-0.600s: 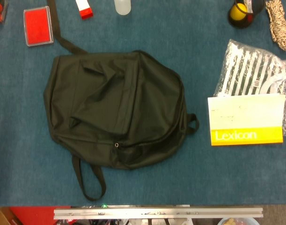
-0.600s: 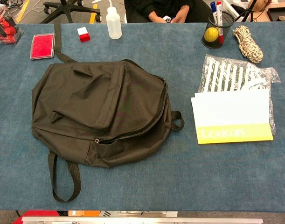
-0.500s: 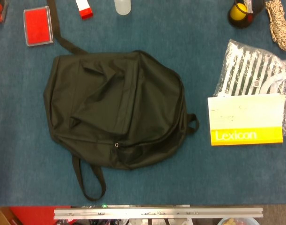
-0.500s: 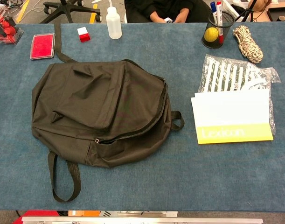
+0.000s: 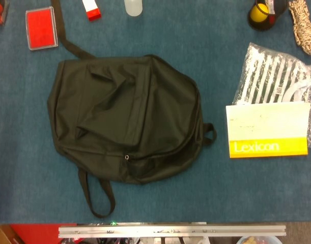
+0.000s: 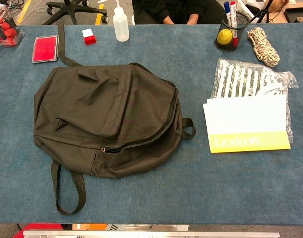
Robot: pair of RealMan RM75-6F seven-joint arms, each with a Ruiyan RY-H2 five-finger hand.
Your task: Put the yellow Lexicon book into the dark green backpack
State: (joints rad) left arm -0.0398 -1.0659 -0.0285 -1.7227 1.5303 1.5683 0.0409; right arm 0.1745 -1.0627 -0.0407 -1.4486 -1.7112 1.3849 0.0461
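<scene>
The Lexicon book (image 6: 248, 124) overlaps a plastic bag (image 6: 250, 77), well apart from the backpack (image 6: 106, 119); no fingers show, so their state is unknowable.

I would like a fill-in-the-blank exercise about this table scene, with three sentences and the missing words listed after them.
1. The Lexicon book lies partly on top of a clear ____ bag.
2. The dark green backpack lies flat on the ____ table cover.
3. The yellow ball sits inside a black mesh ____ together with pens.

Missing words: plastic; blue; cup
</scene>
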